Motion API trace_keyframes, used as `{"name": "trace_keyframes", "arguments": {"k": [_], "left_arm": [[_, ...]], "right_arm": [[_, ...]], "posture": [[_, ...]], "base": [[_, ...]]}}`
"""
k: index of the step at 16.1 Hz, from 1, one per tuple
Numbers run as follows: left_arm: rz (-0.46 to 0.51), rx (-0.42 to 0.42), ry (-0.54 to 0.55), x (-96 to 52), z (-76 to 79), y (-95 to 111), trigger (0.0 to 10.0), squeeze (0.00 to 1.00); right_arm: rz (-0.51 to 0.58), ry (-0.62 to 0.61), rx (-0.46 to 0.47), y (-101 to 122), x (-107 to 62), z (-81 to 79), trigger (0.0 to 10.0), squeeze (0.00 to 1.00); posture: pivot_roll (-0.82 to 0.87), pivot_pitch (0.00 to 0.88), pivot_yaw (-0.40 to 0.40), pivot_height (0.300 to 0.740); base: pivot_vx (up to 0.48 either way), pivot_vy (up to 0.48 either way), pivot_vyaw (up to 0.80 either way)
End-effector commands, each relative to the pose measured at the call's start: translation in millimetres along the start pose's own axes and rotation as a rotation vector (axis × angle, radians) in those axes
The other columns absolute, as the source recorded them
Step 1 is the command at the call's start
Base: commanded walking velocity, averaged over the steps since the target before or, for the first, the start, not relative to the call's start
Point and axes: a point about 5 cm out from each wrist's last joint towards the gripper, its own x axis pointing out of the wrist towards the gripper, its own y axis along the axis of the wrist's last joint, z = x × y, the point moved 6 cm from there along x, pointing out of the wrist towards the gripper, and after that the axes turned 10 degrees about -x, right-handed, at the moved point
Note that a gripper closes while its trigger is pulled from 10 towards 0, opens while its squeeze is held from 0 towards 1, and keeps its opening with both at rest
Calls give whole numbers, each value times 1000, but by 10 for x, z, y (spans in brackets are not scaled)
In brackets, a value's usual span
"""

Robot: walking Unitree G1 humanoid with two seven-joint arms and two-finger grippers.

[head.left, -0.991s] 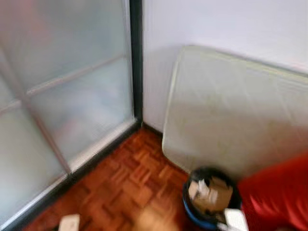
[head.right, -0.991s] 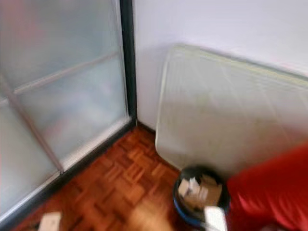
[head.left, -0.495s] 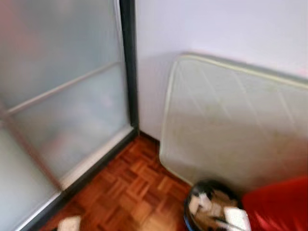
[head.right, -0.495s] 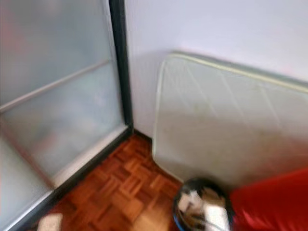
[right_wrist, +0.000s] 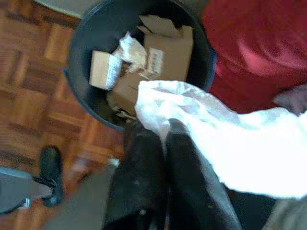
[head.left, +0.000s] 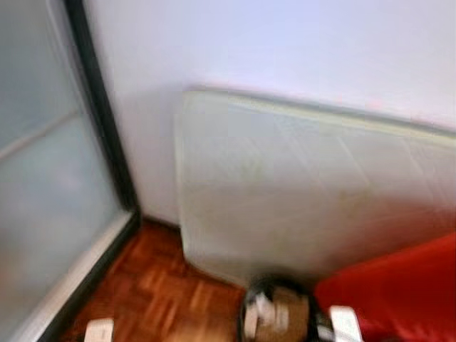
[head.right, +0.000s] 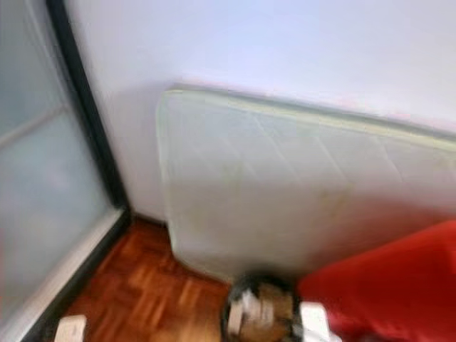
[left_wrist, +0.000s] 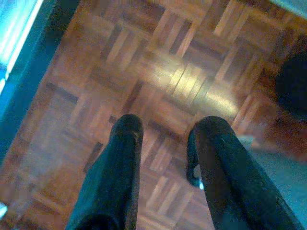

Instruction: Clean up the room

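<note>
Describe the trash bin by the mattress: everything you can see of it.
The bin is round and dark, plastic by the look, with a bluish rim. It stands upright on the parquet floor, in front of the pale mattress leaning on the wall and beside something red. It is nearly full: brown cardboard boxes and crumpled white scraps. The right gripper, jaws shut on a white plastic bag, hangs over its rim.

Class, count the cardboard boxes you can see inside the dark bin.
2: a small box at one side of the bin, a larger one beside it; others may lie hidden beneath.
</note>
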Motion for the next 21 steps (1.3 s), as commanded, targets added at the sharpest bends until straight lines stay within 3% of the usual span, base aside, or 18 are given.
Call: {"name": "trace_keyframes", "arguments": {"k": [1, 13, 16, 19, 20, 21], "left_arm": [[-18, -3, -8, 0, 49, -56, 10000, 0], [-2, 9, -1, -4, 46, -52, 10000, 0], [76, 2, 17, -12, 40, 48, 10000, 0], [172, -21, 0, -37, 55, 170, 10000, 0], [209, -30, -11, -51, 64, 219, 10000, 0], [342, -24, -61, -14, 331, 795, 10000, 0]], "right_arm": [[9, -30, 4, 25, -18, 127, 10000, 0], [32, -49, 20, 37, -23, 141, 10000, 0], [101, -77, 51, 127, -36, 186, 10000, 0], [191, -20, 3, 266, -52, 121, 10000, 0], [222, 6, -21, 315, -61, 89, 10000, 0], [242, 16, -20, 343, -67, 78, 10000, 0]], "posture": [[18, 0, -21, 740], [24, 0, -2, 740], [30, 0, -10, 740], [12, 0, -6, 740], [15, 0, -8, 740], [15, 0, -7, 740]], "base": [[0, 0, 0], [0, 0, 0], [0, 0, 0], [0, 0, 0], [0, 0, 0], [0, 0, 0]]}}
